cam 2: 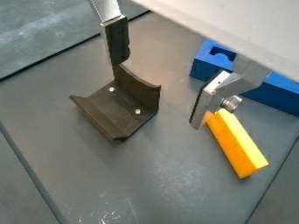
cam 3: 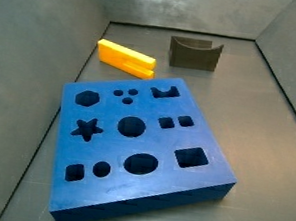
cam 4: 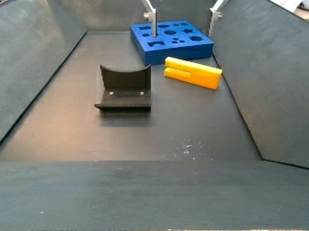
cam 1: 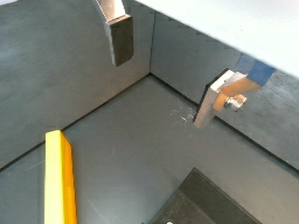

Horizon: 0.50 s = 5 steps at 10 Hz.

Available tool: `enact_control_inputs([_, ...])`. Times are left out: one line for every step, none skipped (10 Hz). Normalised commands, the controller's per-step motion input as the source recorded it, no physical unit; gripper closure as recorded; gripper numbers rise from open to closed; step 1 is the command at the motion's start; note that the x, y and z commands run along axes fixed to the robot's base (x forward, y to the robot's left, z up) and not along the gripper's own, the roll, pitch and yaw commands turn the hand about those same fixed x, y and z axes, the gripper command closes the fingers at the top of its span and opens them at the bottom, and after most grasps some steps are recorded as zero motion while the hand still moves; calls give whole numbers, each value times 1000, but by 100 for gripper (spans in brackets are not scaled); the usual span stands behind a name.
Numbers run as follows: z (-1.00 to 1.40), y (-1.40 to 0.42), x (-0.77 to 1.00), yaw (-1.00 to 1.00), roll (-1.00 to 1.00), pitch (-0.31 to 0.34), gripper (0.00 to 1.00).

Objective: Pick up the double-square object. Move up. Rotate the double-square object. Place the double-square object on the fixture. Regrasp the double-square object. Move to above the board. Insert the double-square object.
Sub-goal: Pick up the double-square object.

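Observation:
The double-square object (cam 4: pixel 193 73) is a yellow-orange bar standing on its long narrow edge on the floor beside the blue board (cam 4: pixel 173 41); it also shows in a side view (cam 3: pixel 126 57) and in both wrist views (cam 2: pixel 237 143) (cam 1: pixel 59 179). The dark fixture (cam 4: pixel 123 88) stands apart from it, its U-notch upward (cam 2: pixel 117 109) (cam 3: pixel 194 53). My gripper (cam 4: pixel 182 13) hangs high over the far end of the bin, open with nothing between its fingers (cam 2: pixel 163 74) (cam 1: pixel 163 74). It touches neither the block nor the fixture.
The board (cam 3: pixel 133 141) with its many shaped holes fills one end of the bin; only a corner of it (cam 2: pixel 228 70) shows in a wrist view. Grey sloped walls (cam 4: pixel 42 63) close in on all sides.

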Motion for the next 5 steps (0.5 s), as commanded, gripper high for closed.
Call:
enact_control_inputs([-129, -163, -254, 26, -130, 0, 0])
enact_control_inputs([-340, -403, -271, 443, -100, 0, 0])
enact_control_inputs([-254, -320, -180, 703, -33, 87, 0])
enact_control_inputs([-240, -280, -174, 797, 0, 36, 0])
enact_control_inputs([-243, -254, -149, 840, 0, 11, 0])
